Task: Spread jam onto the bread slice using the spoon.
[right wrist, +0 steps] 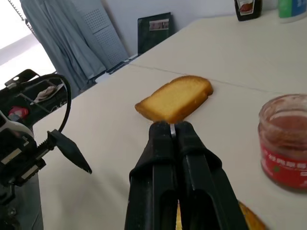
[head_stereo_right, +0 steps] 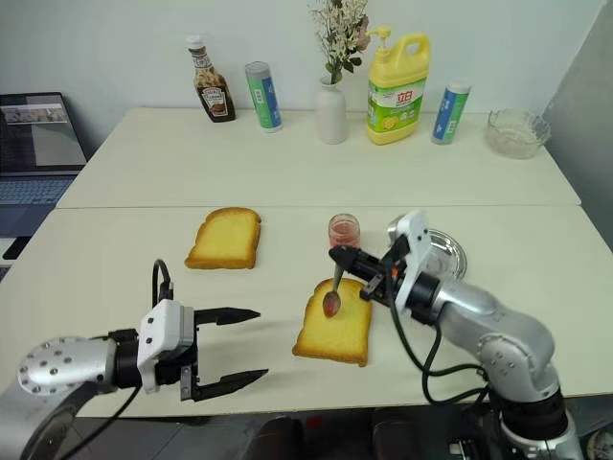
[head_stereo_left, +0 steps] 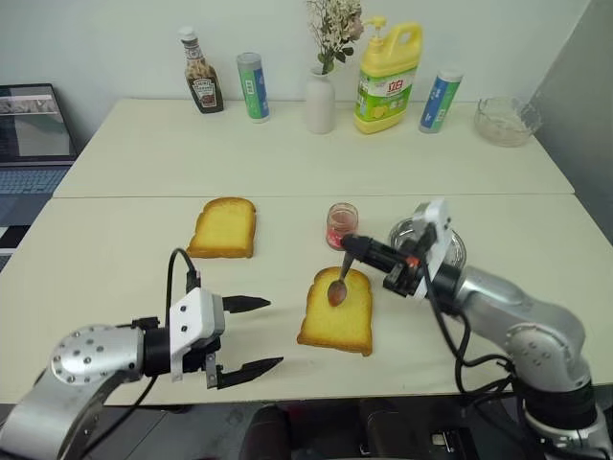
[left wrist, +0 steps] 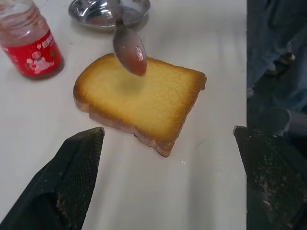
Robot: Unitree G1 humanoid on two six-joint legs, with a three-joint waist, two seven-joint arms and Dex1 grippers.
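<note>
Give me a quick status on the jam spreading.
Right gripper shut on spoon, jam-coated bowl over bread slice. Left gripper open, empty. Jam jar beside the slice, nothing blocking.

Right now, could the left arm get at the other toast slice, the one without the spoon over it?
Probably yes. The left gripper has its fingers open and empty, and only bare table lies between it and the smaller toast slice.
</note>
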